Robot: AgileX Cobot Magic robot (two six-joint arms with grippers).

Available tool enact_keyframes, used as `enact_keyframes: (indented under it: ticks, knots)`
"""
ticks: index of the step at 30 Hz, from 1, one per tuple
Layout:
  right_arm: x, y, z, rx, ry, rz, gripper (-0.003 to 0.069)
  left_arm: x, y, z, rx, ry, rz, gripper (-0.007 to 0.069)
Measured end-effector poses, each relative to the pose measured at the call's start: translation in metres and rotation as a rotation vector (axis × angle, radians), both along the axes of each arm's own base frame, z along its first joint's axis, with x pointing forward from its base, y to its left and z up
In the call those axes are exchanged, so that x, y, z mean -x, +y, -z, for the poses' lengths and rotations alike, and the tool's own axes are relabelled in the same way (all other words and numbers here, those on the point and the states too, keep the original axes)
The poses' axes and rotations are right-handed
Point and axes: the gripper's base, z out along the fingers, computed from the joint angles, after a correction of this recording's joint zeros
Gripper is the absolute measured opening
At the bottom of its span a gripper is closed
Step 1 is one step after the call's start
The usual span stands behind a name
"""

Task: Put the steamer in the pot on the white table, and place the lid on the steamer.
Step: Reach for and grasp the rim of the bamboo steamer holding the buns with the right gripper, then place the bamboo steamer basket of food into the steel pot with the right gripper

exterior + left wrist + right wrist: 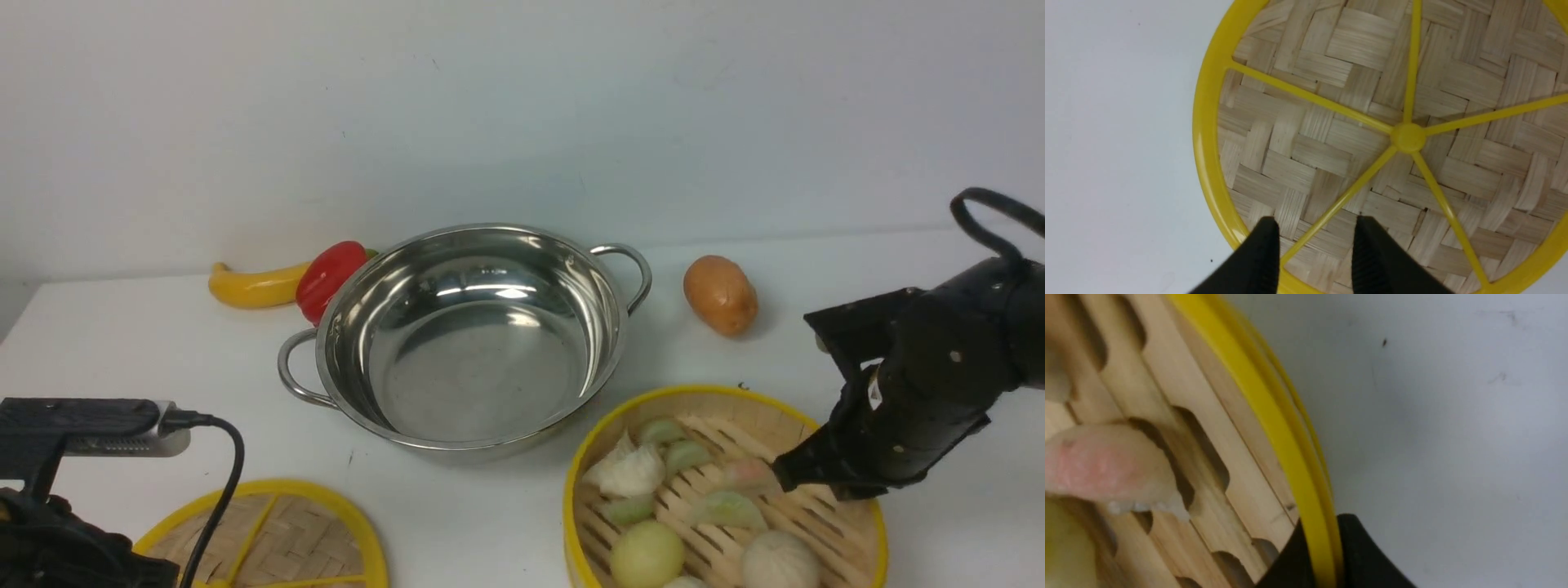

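The steamer (694,394) stands on the white table (163,343) at the front right, with dumplings and buns on its slatted floor. My right gripper (788,478) is shut on its yellow rim (1257,400), one finger inside the wall and one outside. The pot (473,367) sits empty at the table's middle, left of the steamer. The lid (277,531) lies flat at the front left. My left gripper (1314,222) hovers open above the lid (1331,106), its fingers apart on either side of a yellow spoke, near the rim.
A yellow banana (249,286) and a red pepper (326,278) lie behind the pot's left handle. A brown potato (720,294) lies to the pot's right. A pale dumpling (1106,465) rests on the slats near my right fingers.
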Motion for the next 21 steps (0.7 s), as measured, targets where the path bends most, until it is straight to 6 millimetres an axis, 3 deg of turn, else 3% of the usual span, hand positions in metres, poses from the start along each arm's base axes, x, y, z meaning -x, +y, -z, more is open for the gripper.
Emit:
enact_keyframes:
  ticks: [2, 4, 12, 13, 16, 21]
  knots:
    - [0.001, -0.001, -0.002, 0.016, 0.027, 0.002, 0.0049, 0.000, 0.000, 0.000, 0.000, 0.000, 0.000, 0.0242]
    - [0.000, -0.002, -0.019, 0.043, 0.063, 0.006, 0.0049, 0.000, 0.000, 0.000, 0.000, 0.000, 0.000, 0.0242]
    - [-0.024, 0.010, -0.106, 0.005, -0.001, -0.059, 0.0051, 0.000, 0.000, 0.000, 0.000, 0.000, 0.000, 0.0242]
    - [-0.035, 0.018, -0.124, -0.051, -0.056, -0.072, 0.0051, 0.000, 0.000, 0.000, 0.000, 0.000, 0.000, 0.0242]
    - [-0.065, 0.037, -0.149, -0.157, -0.141, -0.082, 0.0051, 0.000, 0.000, 0.000, 0.000, 0.000, 0.000, 0.0242]
    - [-0.113, 0.072, -0.155, -0.241, -0.230, -0.108, 0.0051, 0.000, 0.000, 0.000, 0.001, 0.000, 0.000, 0.0242]
